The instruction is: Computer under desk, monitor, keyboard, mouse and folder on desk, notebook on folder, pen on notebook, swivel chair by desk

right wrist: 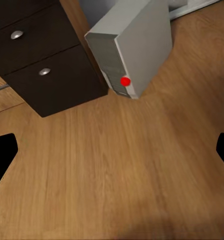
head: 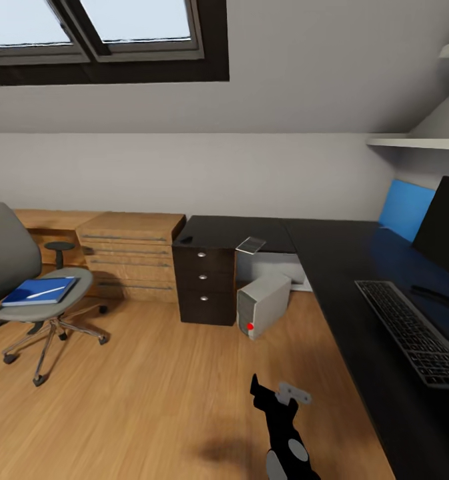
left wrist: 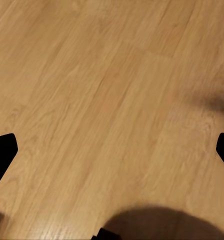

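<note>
The grey swivel chair point(head: 11, 267) stands at the left, away from the desk point(head: 357, 267). On its seat lies the blue folder point(head: 39, 291) with the white pen point(head: 49, 291) on top. The silver computer point(head: 263, 303) stands on the floor under the desk, and it also appears in the right wrist view point(right wrist: 134, 45). On the desk are the keyboard point(head: 411, 333), the monitor point(head: 444, 227), the glossy notebook point(head: 251, 245) and the small dark mouse point(head: 185, 239). My right gripper point(head: 274, 393) point(right wrist: 112, 150) is open above the floor, facing the computer. My left gripper point(left wrist: 112, 150) is open over bare floor.
Black three-drawer unit point(head: 204, 283) stands beside the computer, also seen in the right wrist view point(right wrist: 42, 60). A light wooden drawer chest point(head: 131, 257) sits against the back wall. Blue back panel point(head: 405, 208) and a wall shelf point(head: 417, 141) are at the right. Wooden floor point(head: 157, 400) stretches between chair and desk.
</note>
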Available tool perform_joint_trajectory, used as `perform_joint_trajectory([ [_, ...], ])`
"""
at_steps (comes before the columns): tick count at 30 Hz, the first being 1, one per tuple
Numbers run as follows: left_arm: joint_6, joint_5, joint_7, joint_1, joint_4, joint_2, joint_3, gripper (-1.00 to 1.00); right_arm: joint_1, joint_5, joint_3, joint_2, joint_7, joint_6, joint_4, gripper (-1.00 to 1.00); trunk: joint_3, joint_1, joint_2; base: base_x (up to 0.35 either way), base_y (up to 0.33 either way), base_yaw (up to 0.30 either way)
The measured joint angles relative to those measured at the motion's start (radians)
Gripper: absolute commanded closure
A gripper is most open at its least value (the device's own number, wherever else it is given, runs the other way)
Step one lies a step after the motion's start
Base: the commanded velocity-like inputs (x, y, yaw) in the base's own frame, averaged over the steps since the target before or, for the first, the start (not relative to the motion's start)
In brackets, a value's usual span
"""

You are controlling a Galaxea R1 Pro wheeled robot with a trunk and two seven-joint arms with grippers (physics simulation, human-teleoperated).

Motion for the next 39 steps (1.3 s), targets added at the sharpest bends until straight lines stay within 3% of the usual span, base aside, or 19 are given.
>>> perform_joint_trajectory([
  [11, 0.0, -0.001, 0.001, 0.0, 0.0, 0.0, -0.001, -1.0, 0.0, 0.001, -0.002, 0.0, 0.048, 0.0, -0.025, -1.0, 0.0, 0.0, 0.0, 0.33, 0.0, 0.0],
  [29, -0.001, -0.002, 0.0, 0.0, 0.0, 0.0, -0.002, -1.0, 0.0, 0.001, -0.001, 0.0, 0.055, 0.0, -0.081, -1.0, 0.0, 0.0, 0.0, 0.331, 0.0, 0.0],
  [39, -0.001, -0.002, 0.0, 0.0, 0.0, 0.0, -0.001, -1.0, 0.0, 0.001, 0.018, 0.0, 0.055, -0.005, -0.082, -1.0, 0.0, 0.0, 0.0, 0.333, 0.0, 0.0],
])
